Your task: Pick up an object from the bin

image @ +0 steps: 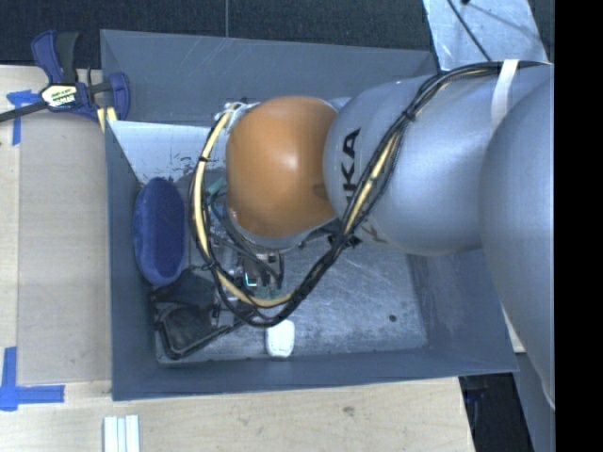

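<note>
My gripper [250, 273] sits low in the grey metal bin [283, 379] near the black, flat, strap-like object [187, 320] at seven o'clock (claw released or clenched, I cannot tell), so I'd centre over it, clear of the blue oval cushion [158, 229] at nine.

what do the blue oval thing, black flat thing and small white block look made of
Blue oval thing: probably fabric or foam, matte and softly rounded. Black flat thing: likely plastic or rubber, with glossy glints along its edges. Small white block: maybe foam or plastic, matte; too small to be sure.
</note>
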`<state>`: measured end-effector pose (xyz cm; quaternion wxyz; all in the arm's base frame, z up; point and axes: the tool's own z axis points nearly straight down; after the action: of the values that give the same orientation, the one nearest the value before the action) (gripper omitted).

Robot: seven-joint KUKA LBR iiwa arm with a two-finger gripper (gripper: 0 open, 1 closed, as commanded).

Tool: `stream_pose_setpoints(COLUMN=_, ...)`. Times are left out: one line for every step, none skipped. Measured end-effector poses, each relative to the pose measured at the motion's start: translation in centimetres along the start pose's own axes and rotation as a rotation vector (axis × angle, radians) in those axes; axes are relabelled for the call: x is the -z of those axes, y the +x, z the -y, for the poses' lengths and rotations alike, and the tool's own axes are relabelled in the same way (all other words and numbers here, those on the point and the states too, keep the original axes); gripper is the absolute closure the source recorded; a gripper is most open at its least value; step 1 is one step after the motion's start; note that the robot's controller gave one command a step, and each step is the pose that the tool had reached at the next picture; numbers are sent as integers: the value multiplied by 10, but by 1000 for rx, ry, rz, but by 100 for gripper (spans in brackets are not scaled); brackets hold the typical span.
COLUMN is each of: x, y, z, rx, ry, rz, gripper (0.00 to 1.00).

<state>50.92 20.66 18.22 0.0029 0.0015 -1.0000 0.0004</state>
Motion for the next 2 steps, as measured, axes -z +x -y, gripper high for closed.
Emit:
stream_pose_setpoints(x=-112, y=24, z=7, rx=343, ry=-1, rz=16, gripper=0)
stream_pose_setpoints(x=-111, y=22, z=7, rx=341, ry=-2, rz=19, gripper=0)
